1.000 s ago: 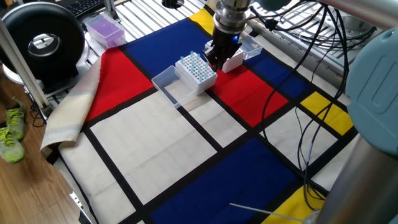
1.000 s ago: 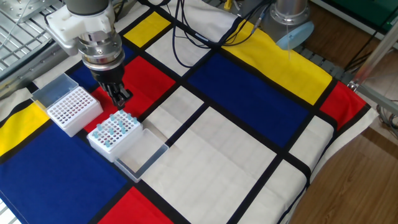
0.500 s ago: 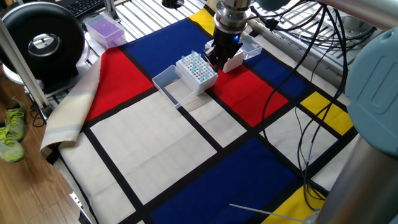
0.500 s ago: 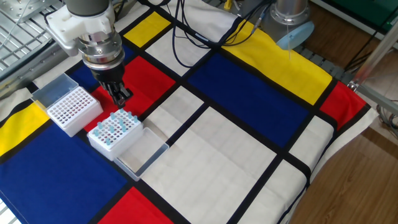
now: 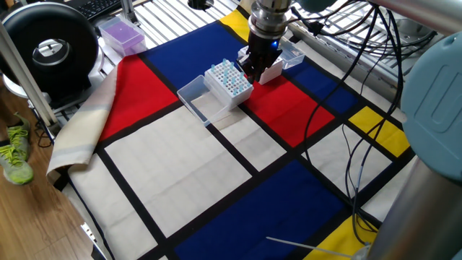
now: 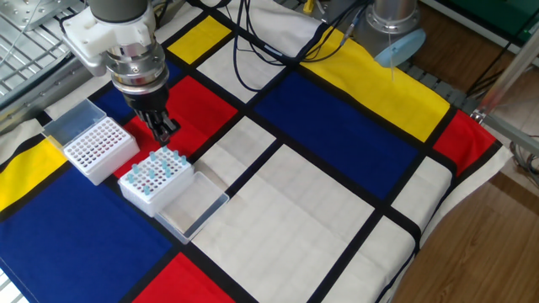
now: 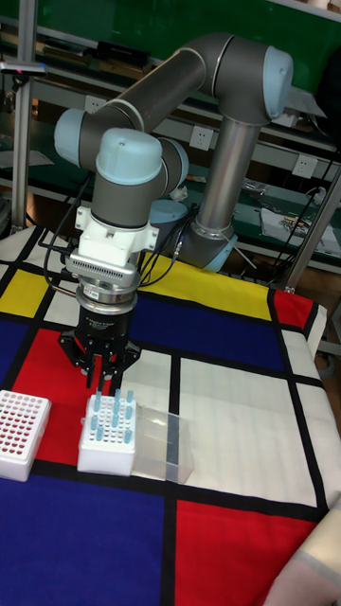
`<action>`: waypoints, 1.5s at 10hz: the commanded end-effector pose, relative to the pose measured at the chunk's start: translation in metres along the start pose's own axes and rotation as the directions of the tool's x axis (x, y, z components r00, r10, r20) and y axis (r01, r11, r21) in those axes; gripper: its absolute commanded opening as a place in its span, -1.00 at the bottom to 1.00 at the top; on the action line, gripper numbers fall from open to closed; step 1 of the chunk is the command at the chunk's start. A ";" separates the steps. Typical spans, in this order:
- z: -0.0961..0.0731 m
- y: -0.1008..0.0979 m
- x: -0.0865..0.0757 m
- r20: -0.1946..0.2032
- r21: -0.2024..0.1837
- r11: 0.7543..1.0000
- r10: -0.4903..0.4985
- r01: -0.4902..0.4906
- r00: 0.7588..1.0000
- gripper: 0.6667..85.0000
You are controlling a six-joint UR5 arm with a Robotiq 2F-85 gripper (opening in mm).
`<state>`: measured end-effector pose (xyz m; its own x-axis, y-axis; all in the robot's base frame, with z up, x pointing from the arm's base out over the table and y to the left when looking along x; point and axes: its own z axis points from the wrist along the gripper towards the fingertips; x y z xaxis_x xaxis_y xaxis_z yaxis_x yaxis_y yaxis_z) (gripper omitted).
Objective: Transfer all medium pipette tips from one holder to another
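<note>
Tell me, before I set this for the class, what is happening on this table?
A single robot arm is working over two white perforated boxes on a patterned cloth. Its gripper hangs just above the box holding the medium pipette tips, with its fingers pointing down at the back row. The other box beside it looks empty of tips. Whether the fingers grip a tip cannot be told.

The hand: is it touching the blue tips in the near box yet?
Cannot tell. In the tall fixed view the hand ends right at the blue tips in their box, with no plain gap or contact.
</note>
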<state>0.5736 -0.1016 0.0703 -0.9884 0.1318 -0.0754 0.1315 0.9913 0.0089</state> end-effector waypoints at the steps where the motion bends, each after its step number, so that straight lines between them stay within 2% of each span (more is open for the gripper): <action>1: -0.001 0.001 -0.001 0.002 -0.009 1.000 0.005 -0.005 1.000 -0.49; 15: -0.005 0.001 -0.007 0.010 -0.007 1.000 0.011 -0.011 1.000 -0.53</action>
<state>0.5774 -0.1025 0.0724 -0.9879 0.1320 -0.0812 0.1318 0.9912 0.0076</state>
